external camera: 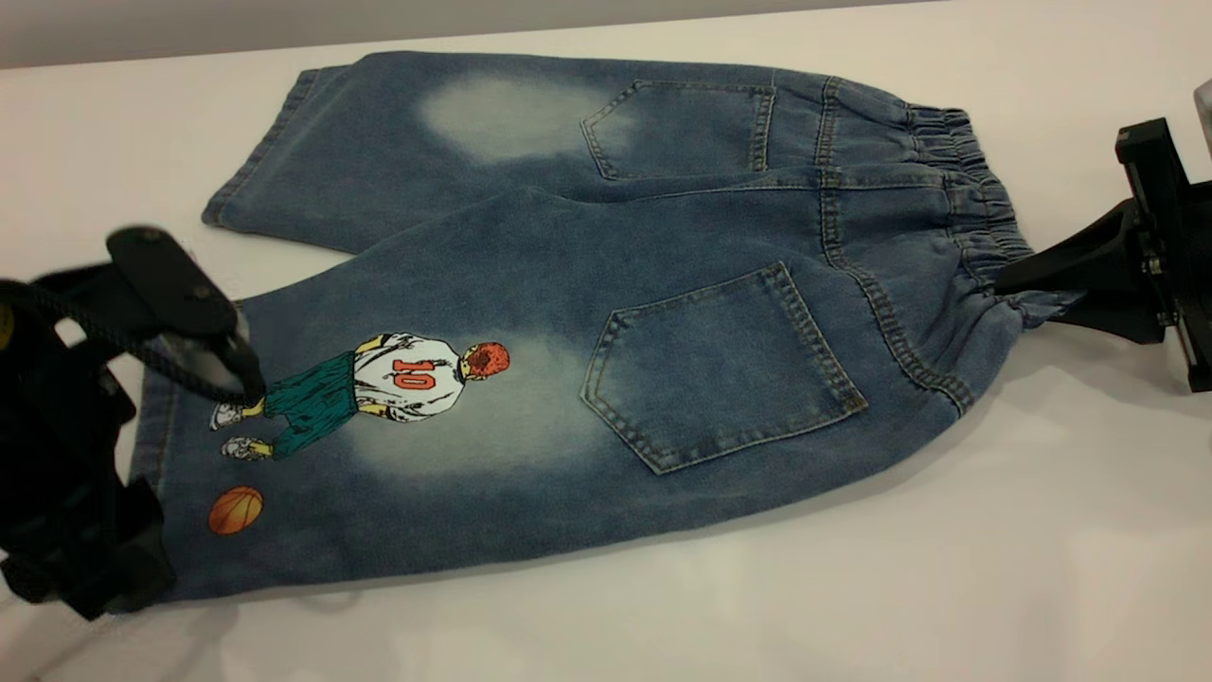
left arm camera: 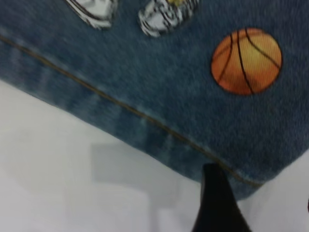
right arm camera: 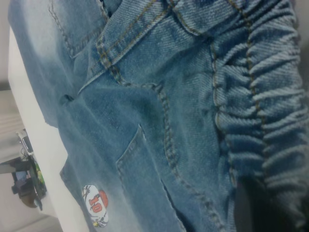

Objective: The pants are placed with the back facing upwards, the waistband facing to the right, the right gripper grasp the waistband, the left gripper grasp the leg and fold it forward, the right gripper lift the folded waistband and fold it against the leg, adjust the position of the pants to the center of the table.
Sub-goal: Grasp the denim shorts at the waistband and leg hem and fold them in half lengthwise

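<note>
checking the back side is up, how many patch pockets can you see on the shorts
2. One back pocket sits on the printed leg's side, nearer the camera; the other pocket sits on the plain leg's side, farther back. Both lie near the waistband.

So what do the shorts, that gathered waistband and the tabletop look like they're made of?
The shorts look like washed blue denim: a twill weave shows, with tan topstitching and pale faded patches. The waistband seems to be the same denim gathered over elastic, judging by its tight ruffles. The table is a smooth, matte white surface, perhaps laminate or painted board; the look leaves that open.
</note>
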`<control>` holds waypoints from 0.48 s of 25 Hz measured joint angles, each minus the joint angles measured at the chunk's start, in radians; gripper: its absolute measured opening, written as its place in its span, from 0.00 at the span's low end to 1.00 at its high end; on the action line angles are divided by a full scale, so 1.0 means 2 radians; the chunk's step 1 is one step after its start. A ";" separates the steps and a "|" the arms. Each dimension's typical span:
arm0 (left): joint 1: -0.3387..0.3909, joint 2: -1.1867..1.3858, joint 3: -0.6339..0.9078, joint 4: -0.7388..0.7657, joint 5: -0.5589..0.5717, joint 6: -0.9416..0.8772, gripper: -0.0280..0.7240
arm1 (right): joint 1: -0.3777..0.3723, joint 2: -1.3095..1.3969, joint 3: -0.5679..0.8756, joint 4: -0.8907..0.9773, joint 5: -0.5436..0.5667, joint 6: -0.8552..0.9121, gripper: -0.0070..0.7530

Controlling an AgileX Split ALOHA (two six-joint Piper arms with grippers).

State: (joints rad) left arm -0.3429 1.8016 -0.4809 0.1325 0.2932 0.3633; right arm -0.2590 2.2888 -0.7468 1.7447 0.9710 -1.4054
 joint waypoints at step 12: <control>0.000 0.045 -0.001 -0.002 -0.049 -0.002 0.57 | 0.000 0.000 0.000 0.000 0.019 0.000 0.06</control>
State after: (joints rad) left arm -0.3429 1.8923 -0.4819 0.1283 0.1957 0.3590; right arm -0.2590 2.2888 -0.7468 1.7447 1.0096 -1.4054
